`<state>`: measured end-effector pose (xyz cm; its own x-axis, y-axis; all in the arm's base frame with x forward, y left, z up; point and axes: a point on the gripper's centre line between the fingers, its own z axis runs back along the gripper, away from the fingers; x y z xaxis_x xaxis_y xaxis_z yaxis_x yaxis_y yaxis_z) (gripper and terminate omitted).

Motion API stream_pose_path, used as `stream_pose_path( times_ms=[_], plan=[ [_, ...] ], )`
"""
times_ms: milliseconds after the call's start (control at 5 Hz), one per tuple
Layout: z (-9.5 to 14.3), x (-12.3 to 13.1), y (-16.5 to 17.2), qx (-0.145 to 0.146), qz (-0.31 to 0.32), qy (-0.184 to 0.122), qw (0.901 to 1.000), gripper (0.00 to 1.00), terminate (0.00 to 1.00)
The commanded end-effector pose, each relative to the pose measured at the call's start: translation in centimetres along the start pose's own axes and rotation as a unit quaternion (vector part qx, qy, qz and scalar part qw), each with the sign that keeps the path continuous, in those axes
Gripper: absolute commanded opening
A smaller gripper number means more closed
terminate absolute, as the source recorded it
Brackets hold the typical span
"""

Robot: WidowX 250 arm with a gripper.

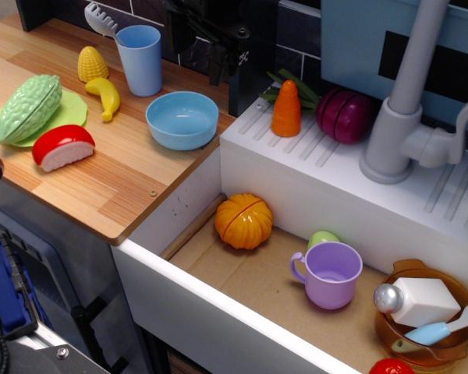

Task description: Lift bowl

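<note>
Round, shallow light blue plastic bowl (pixel 182 119), smooth plain rim, open side up, empty inside, resting upright on the wooden counter (pixel 101 179) near its right edge, just beside the white sink (pixel 242 312). Just behind and to the left, a tall light blue cup (pixel 140 59), upright. Further left, a yellow banana (pixel 105 97), a yellow corn cob (pixel 92 64), a green bumpy gourd (pixel 29 107) on a lime green plate (pixel 72 109), and a red-and-white slice (pixel 62 147) in front. Above and behind the bowl, a dark gripper (pixel 217 39), apart from the bowl; jaws too dark to tell whether apart or together. To the right, on the ridged drainboard, an orange carrot (pixel 286 109) and a purple onion (pixel 345 115), then a grey faucet (pixel 409 117). Down in the sink, an orange pumpkin (pixel 243 221), a lilac mug (pixel 331 274), and an amber-brown bowl (pixel 398 331) holding a white bottle (pixel 417 301).
</note>
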<state>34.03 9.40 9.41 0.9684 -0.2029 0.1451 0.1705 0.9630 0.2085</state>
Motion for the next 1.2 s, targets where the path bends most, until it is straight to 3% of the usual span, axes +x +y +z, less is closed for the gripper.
stream_pose_path(
  times_ms=[0, 200, 1000],
  plan=[
    [0.0, 0.0, 0.0, 0.0, 0.0, 0.0, 1.0, 1.0, 0.0],
    [-1.6, -0.8, -0.9, -0.002, 0.055, 0.006, 0.9985, 1.0, 0.0],
    [-5.7, -1.9, -1.4, -0.03, 0.096, -0.017, 0.9948, 1.0, 0.0]
  ],
)
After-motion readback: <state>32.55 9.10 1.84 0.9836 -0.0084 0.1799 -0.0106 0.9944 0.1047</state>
